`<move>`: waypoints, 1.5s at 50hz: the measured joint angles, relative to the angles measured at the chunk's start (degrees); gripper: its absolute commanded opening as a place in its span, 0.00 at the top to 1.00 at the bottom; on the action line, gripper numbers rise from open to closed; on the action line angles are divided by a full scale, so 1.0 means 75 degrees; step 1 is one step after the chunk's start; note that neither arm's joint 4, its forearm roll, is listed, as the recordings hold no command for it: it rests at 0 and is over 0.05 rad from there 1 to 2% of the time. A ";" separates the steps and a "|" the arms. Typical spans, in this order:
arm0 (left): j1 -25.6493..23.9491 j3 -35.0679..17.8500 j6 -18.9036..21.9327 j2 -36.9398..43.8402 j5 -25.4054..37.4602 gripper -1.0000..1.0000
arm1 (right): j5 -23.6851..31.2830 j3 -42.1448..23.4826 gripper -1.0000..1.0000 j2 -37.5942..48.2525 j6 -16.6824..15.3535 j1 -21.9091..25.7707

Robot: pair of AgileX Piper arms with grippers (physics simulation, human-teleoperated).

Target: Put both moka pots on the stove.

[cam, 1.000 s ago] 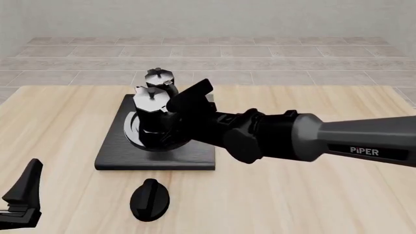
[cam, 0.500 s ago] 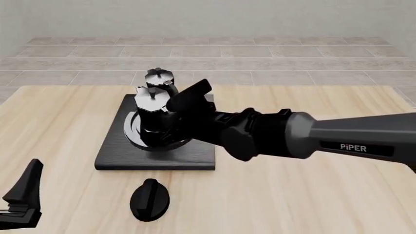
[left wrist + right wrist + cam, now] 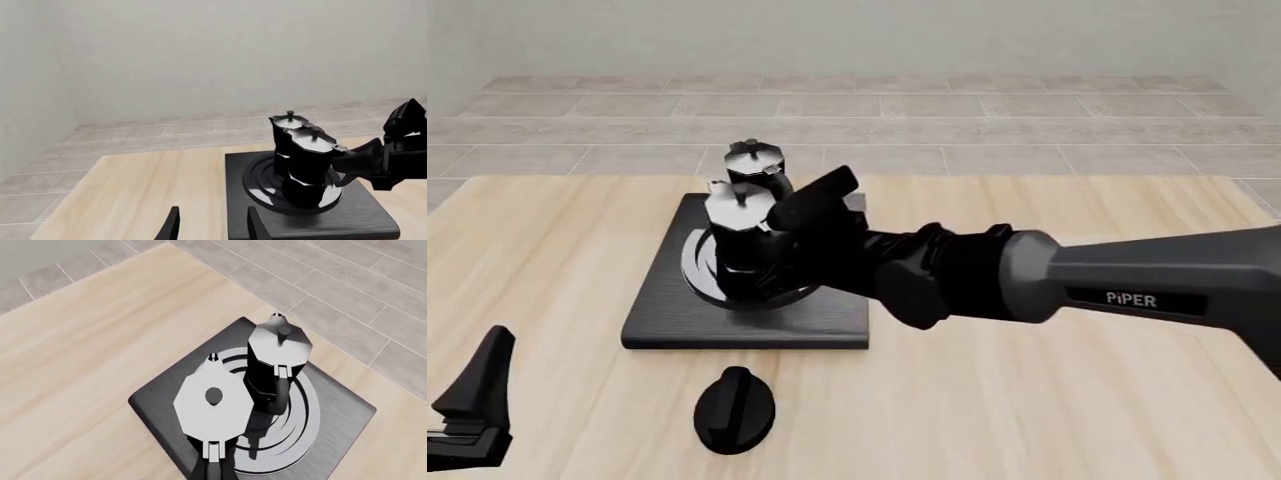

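The stove (image 3: 667, 320) is a flat black slab with silvery burner rings (image 3: 303, 415). The far moka pot (image 3: 757, 165) (image 3: 280, 352) (image 3: 285, 131) stands upright on the rings. The near moka pot (image 3: 737, 235) (image 3: 213, 400) (image 3: 308, 165) is upright over the same rings, touching or just above them. My right gripper (image 3: 790, 232) (image 3: 350, 159) is shut on its side handle (image 3: 212, 455). My left gripper (image 3: 212, 227) (image 3: 474, 400) hangs open and holds nothing, at the table's near left corner, well away from the stove.
A small black oval knob (image 3: 734, 408) lies on the wooden table (image 3: 1028, 400) in front of the stove. The right arm (image 3: 1121, 290) stretches across the table from the right. A tiled floor and a pale wall lie beyond the table's far edge.
My right arm has pushed slightly further left, and the near moka pot in it has sunk a little toward the burner. The left gripper and the far pot have not moved.
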 measured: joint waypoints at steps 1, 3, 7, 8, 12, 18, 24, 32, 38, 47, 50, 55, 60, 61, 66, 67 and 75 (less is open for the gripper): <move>0.0002 0.0000 -0.0002 0.0000 -0.0001 0.00 | -0.0002 -0.0004 1.00 0.0010 0.0000 -0.0002; 0.0004 0.0000 -0.0006 0.0000 -0.0003 0.00 | -0.0005 -0.0012 1.00 0.0028 -0.0001 -0.0004; 0.0009 0.0001 -0.0012 0.0000 -0.0008 0.00 | -0.0010 -0.0028 1.00 0.0061 0.0001 -0.0009; 0.0010 0.0001 -0.0014 0.0000 -0.0009 0.00 | -0.0010 -0.0033 1.00 0.0070 0.0001 -0.0011; 0.0013 0.0001 -0.0021 0.0000 -0.0011 0.00 | -0.0011 -0.0051 1.00 0.0100 -0.0001 -0.0019; 0.0017 -0.0001 -0.0030 0.0000 -0.0011 0.00 | -0.0011 -0.0076 1.00 0.0135 -0.0009 -0.0039; 0.0019 -0.0003 -0.0035 0.0000 -0.0010 0.00 | -0.0006 -0.0108 1.00 0.0163 -0.0024 -0.0067; 0.0019 0.0002 -0.0037 0.0000 -0.0013 0.00 | -0.0013 -0.0149 1.00 0.0211 -0.0034 -0.0114; 0.0019 0.0006 -0.0038 0.0000 -0.0015 0.00 | -0.0026 -0.0171 1.00 0.0259 -0.0029 -0.0152; 0.0020 0.0005 -0.0039 0.0000 -0.0010 0.00 | -0.0059 -0.0223 1.00 0.0329 0.0004 -0.0175; 0.0021 0.0004 -0.0040 0.0000 -0.0008 0.00 | -0.0072 -0.0249 1.00 0.0351 0.0015 -0.0178; 0.0023 0.0005 -0.0042 0.0000 -0.0005 0.00 | -0.0094 -0.0298 1.00 0.0393 0.0042 -0.0181; 0.0027 0.0005 -0.0044 0.0000 0.0000 0.00 | -0.0114 -0.0357 1.00 0.0441 0.0072 -0.0187; 0.0028 0.0005 -0.0045 0.0000 0.0000 0.00 | -0.0118 -0.0370 1.00 0.0451 0.0077 -0.0189; 0.0035 0.0005 -0.0047 0.0000 0.0000 0.00 | -0.0137 -0.0413 1.00 0.0490 0.0107 -0.0189; 0.0036 0.0005 -0.0047 0.0000 0.0000 0.00 | -0.0142 -0.0419 1.00 0.0496 0.0113 -0.0190; 0.0042 0.0001 -0.0045 0.0000 -0.0001 0.00 | -0.0200 -0.0422 1.00 0.0516 0.0179 -0.0199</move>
